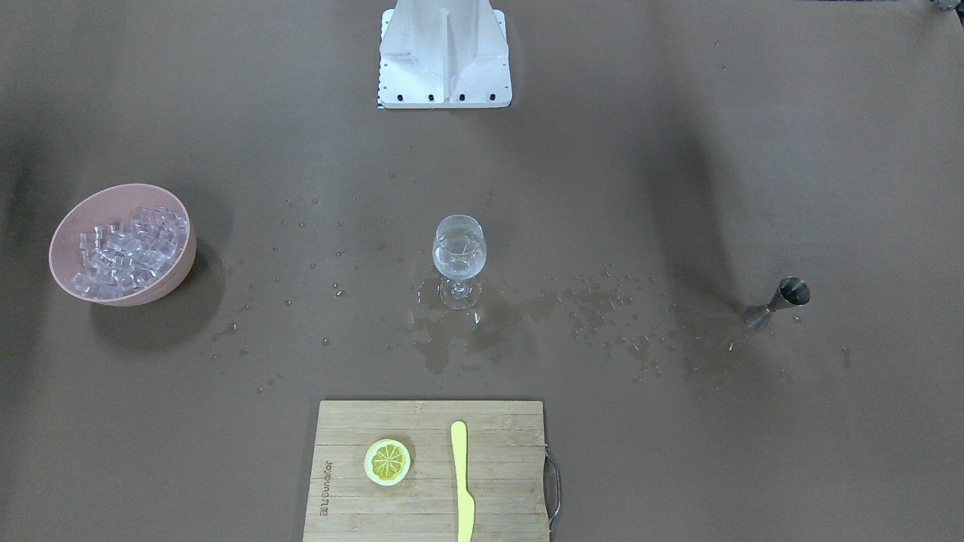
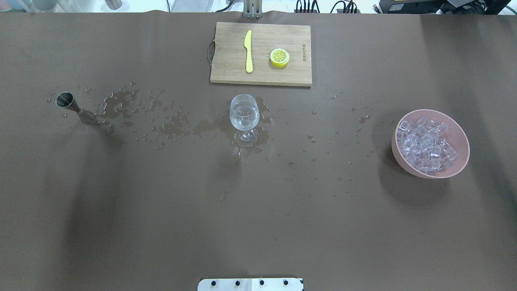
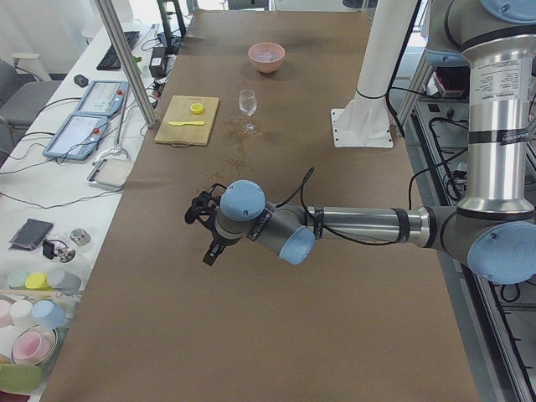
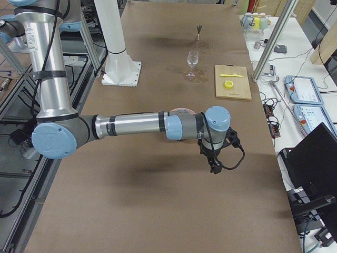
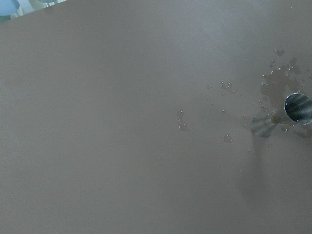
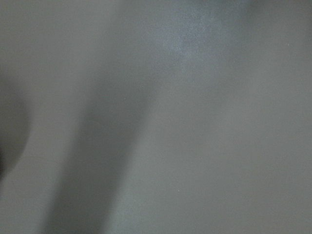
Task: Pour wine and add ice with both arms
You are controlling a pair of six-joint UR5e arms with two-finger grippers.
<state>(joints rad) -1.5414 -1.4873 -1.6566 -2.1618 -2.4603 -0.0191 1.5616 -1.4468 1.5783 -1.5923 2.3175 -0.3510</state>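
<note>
A wine glass [image 1: 459,260] [image 2: 244,117] stands at the table's middle with clear liquid in its bowl. A pink bowl [image 1: 66,226] [image 2: 460,139] of small clear ice cubes [image 1: 128,248] [image 2: 426,145] sits on my right side. A steel jigger [image 1: 779,299] [image 2: 72,106] [image 5: 287,114] stands on my left side. My left gripper [image 3: 209,251] hangs above bare table near the jigger's end. My right gripper [image 4: 213,166] hangs near the bowl's end. Both show only in side views, and both are open.
A wooden cutting board [image 2: 230,48] at the far edge holds a yellow knife [image 2: 248,50] and a lemon slice [image 2: 279,57]. Wet spill patches [image 2: 210,127] spread between jigger and glass. The white stand [image 1: 444,56] is at the robot's side.
</note>
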